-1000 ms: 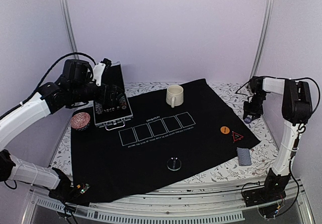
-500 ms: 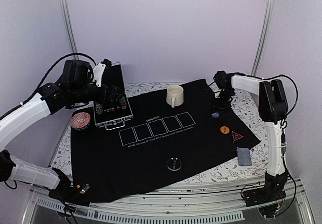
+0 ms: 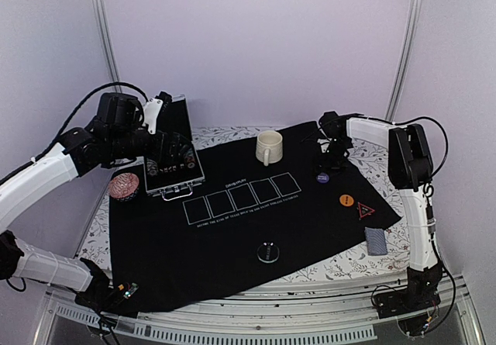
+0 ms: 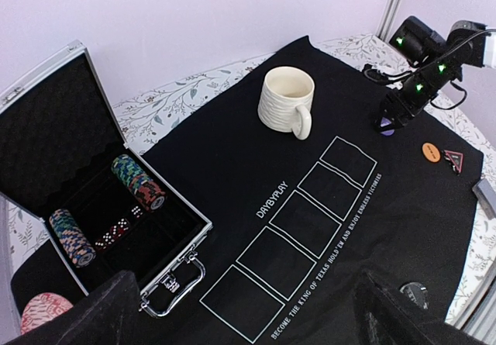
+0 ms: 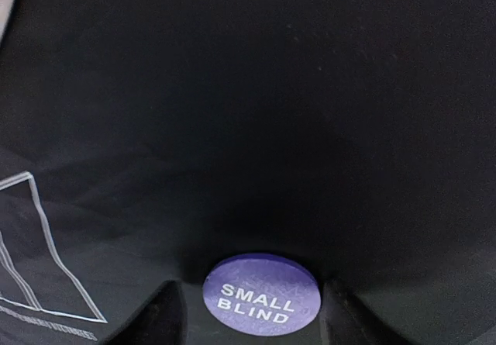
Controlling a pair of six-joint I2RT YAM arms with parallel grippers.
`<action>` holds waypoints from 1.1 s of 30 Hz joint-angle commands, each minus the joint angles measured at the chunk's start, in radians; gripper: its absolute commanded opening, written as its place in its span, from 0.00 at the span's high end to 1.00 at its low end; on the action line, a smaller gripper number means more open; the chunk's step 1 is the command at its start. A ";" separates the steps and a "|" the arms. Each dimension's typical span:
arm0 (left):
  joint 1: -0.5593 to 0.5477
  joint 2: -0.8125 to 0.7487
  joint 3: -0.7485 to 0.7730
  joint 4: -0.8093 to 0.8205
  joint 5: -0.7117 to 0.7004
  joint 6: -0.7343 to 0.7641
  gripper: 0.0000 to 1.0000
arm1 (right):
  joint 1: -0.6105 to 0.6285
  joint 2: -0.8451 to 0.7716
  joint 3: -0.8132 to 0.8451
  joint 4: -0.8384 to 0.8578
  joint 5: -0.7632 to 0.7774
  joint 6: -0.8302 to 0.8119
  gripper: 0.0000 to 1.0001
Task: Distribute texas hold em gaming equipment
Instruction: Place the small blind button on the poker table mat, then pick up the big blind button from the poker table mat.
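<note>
My right gripper (image 3: 326, 167) is opening around the purple "SMALL BLIND" disc (image 5: 261, 294) lying flat on the black mat (image 3: 225, 236), right of the printed card boxes. The disc also shows in the top view (image 3: 323, 177). The orange disc (image 3: 346, 200), the red-edged triangle (image 3: 365, 209) and the grey-blue cards (image 3: 376, 240) lie near the mat's right edge. A dark disc (image 3: 268, 252) lies at the front centre. My left gripper (image 4: 244, 306) is open and empty above the open case (image 4: 186, 240), which holds striped chip stacks (image 4: 139, 182).
A cream mug (image 3: 268, 146) stands at the back of the mat. A pink-white patterned bowl sits left of the case. Dice (image 4: 116, 232) lie inside the case. Five printed boxes (image 4: 302, 221) run across the mat's middle.
My right arm swung left from the table's right edge onto the mat, carrying the purple disc. The left arm has not moved.
</note>
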 commanded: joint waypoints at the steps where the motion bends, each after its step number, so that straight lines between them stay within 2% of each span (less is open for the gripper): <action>1: 0.012 -0.020 -0.016 -0.006 0.004 0.010 0.02 | 0.014 0.019 0.026 -0.026 -0.052 0.000 0.13; 2: 0.013 -0.022 -0.018 -0.005 0.006 0.009 0.02 | 0.016 0.002 0.025 -0.030 -0.046 -0.001 0.02; 3: 0.013 -0.022 -0.023 0.002 0.007 0.009 0.02 | 0.016 -0.025 0.026 -0.038 -0.036 -0.002 0.01; 7: 0.013 0.001 -0.033 0.038 0.026 0.001 0.02 | 0.016 -0.159 -0.038 -0.080 0.023 -0.001 0.01; 11: 0.013 0.031 -0.016 0.038 0.040 -0.008 0.02 | 0.009 -0.290 -0.292 -0.070 0.048 0.009 0.01; 15: 0.012 0.032 -0.022 0.036 0.043 0.000 0.02 | 0.007 -0.348 -0.485 -0.036 0.022 0.027 0.01; 22: 0.011 0.040 -0.024 0.035 0.055 -0.013 0.02 | -0.011 -0.350 -0.563 0.010 -0.006 0.026 0.00; 29: 0.012 0.025 -0.034 0.026 0.042 -0.015 0.02 | -0.067 -0.335 -0.561 0.033 -0.003 0.001 0.16; 33: 0.011 0.024 -0.023 0.021 0.033 -0.012 0.02 | -0.073 -0.294 -0.505 0.011 0.037 -0.004 0.25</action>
